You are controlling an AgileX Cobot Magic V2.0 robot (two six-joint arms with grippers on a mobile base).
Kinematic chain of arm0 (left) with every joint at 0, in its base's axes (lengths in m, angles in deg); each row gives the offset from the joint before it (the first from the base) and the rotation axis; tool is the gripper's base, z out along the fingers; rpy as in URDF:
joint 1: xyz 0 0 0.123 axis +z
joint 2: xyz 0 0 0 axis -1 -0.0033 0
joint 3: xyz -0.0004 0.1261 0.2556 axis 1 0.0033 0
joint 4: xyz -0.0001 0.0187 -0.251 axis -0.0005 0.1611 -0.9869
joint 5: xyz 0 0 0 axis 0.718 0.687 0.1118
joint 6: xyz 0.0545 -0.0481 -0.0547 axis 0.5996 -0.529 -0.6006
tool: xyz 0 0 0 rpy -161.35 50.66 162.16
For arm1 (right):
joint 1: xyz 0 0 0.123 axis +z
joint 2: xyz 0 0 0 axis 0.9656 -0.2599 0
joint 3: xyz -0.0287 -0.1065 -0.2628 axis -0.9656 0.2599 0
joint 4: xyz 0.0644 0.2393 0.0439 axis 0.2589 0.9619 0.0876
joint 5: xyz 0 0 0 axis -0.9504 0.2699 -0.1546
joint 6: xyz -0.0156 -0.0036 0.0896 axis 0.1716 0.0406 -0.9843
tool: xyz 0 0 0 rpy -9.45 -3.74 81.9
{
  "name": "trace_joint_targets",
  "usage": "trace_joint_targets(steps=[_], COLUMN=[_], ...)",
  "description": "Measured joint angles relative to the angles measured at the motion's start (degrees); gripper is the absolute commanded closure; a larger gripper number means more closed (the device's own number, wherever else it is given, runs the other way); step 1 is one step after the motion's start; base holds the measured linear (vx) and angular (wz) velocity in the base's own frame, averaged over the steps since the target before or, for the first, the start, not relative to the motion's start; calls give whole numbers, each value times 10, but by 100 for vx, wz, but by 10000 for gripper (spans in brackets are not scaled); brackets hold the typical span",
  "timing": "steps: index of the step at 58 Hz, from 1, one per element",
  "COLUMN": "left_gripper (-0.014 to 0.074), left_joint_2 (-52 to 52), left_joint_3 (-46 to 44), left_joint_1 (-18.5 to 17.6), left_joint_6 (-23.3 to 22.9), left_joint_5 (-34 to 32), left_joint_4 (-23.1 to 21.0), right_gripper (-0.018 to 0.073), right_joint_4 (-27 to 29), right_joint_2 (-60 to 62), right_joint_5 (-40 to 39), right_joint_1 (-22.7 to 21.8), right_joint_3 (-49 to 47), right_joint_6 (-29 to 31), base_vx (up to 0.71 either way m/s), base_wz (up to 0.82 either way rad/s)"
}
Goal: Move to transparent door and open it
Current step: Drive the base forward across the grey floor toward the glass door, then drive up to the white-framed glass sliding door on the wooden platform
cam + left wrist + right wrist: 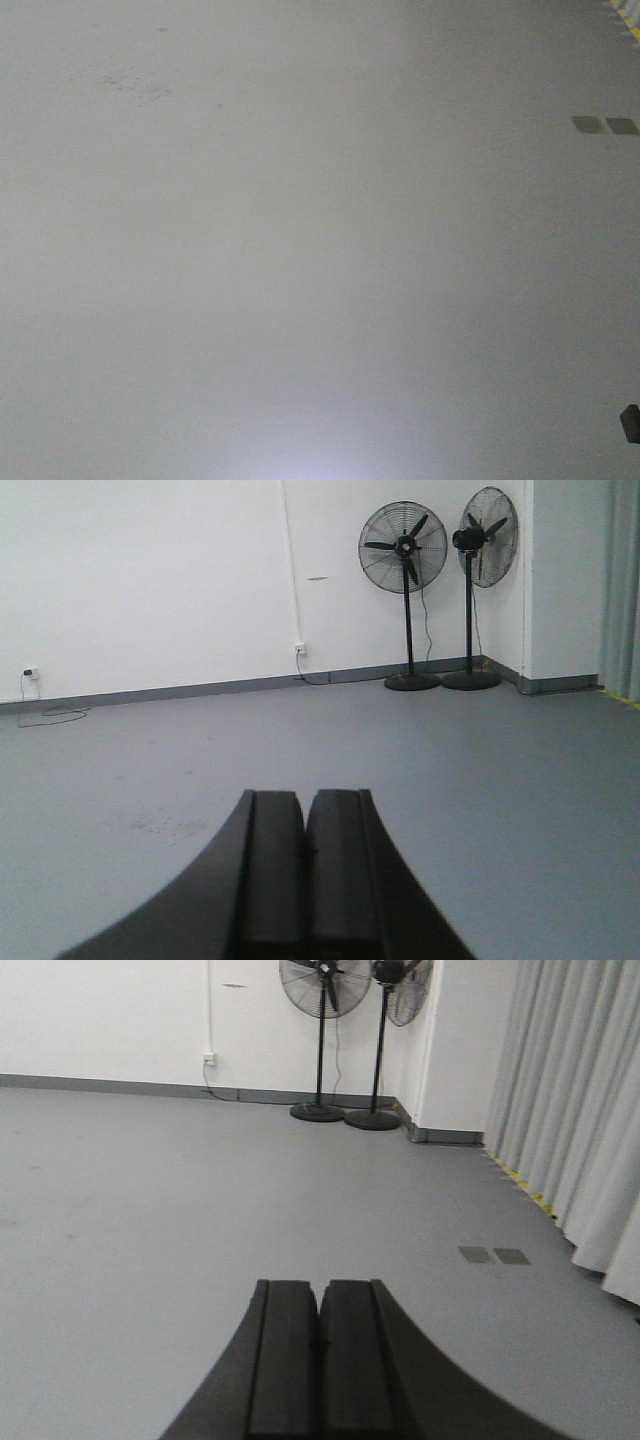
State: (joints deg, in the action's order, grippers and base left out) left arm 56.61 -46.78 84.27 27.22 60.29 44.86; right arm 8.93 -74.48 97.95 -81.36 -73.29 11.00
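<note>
Nearest, the left claw (304,805) and the right claw (320,1295) are each pressed shut, pad against pad with nothing between them, which suits driving. Beneath and ahead lies bare grey floor (300,250), with two small floor plates (493,1255) off to the right near the pleated curtain (570,1110) and its yellow edge line (528,1192) (worth a wide berth for the base). Farther off, a pair of pedestal fans (403,560) stands in the corner against the white wall (150,570). The transparent door shows in no view, so the step in hand is, I judge, finding it: turn the base slowly until a white frame and handle appear, then approach square-on with the arms tucked.
</note>
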Motion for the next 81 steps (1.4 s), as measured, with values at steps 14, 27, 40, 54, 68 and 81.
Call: trace_joint_targets(steps=[14, 27, 40, 54, 68, 81], left_gripper=[602, 602, 602, 602, 602, 602], left_joint_2=[0, 0, 0, 0, 0, 0], left_joint_3=[0, 0, 0, 0, 0, 0], left_joint_1=[0, 0, 0, 0, 0, 0], left_joint_6=[0, 0, 0, 0, 0, 0], left_joint_5=[0, 0, 0, 0, 0, 0], left_joint_4=[0, 0, 0, 0, 0, 0], right_gripper=[567, 567, 567, 567, 567, 567], right_joint_4=[0, 0, 0, 0, 0, 0], right_joint_2=[0, 0, 0, 0, 0, 0], right_joint_5=[0, 0, 0, 0, 0, 0], right_joint_1=[0, 0, 0, 0, 0, 0], right_joint_3=[0, 0, 0, 0, 0, 0], right_joint_6=[0, 0, 0, 0, 0, 0], base_vx=[55, 56, 58, 59, 60, 61], base_wz=[26, 31, 40, 41, 45, 57])
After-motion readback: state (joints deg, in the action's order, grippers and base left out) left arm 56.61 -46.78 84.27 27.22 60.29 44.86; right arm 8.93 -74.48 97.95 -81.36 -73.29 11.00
